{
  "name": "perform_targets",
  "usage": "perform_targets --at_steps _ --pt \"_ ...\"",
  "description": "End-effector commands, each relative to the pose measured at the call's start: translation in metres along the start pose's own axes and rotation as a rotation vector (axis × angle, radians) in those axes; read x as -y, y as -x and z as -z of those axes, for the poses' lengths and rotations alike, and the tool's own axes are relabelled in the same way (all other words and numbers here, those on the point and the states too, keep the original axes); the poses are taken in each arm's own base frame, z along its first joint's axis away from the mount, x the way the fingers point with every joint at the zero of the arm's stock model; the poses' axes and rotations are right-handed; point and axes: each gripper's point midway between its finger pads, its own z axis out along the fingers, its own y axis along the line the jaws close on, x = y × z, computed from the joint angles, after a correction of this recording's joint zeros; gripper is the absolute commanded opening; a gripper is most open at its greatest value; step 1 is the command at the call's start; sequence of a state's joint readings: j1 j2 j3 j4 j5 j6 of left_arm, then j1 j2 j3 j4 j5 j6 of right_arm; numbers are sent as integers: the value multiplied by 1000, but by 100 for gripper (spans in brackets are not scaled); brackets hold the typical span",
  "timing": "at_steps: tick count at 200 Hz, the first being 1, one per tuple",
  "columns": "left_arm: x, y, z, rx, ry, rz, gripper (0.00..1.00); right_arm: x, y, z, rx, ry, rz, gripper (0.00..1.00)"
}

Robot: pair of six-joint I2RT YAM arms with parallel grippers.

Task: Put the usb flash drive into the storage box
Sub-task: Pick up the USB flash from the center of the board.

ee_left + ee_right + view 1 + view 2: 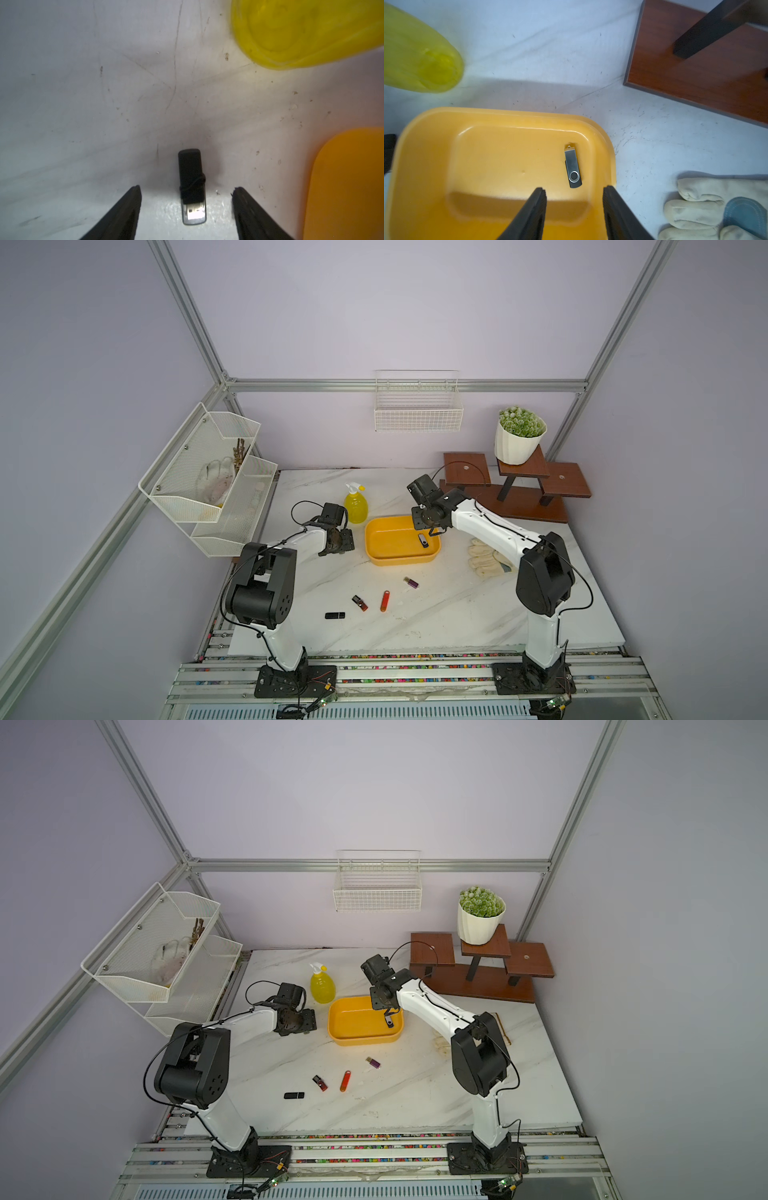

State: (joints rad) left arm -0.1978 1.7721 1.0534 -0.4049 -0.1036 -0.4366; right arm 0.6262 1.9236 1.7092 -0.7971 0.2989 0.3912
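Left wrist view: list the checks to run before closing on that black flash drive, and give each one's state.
1. Black flash drive centred in the open left gripper: ok.
2. Nothing else between that gripper's jaws: ok.
3. Gripper low enough over the table to pinch the drive: cannot tell.
4. Storage box has bare floor left: ok.
5. Right gripper, open, clear of the box: not ok, it hangs over the swivel flash drive lying inside.
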Motion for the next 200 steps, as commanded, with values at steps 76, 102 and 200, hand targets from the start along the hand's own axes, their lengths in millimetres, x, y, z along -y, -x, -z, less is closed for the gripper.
perform_targets --at_steps 76,102,200 --pt "2 1 -8 -68 23 -8 52 29 28 46 116 -59 -24 49" --pt "1 -2 -10 -85 31 -19 47 33 27 48 115 -63 -28 49" --pt "0 -17 -17 -148 35 -39 33 42 27 52 119 -76 -35 49"
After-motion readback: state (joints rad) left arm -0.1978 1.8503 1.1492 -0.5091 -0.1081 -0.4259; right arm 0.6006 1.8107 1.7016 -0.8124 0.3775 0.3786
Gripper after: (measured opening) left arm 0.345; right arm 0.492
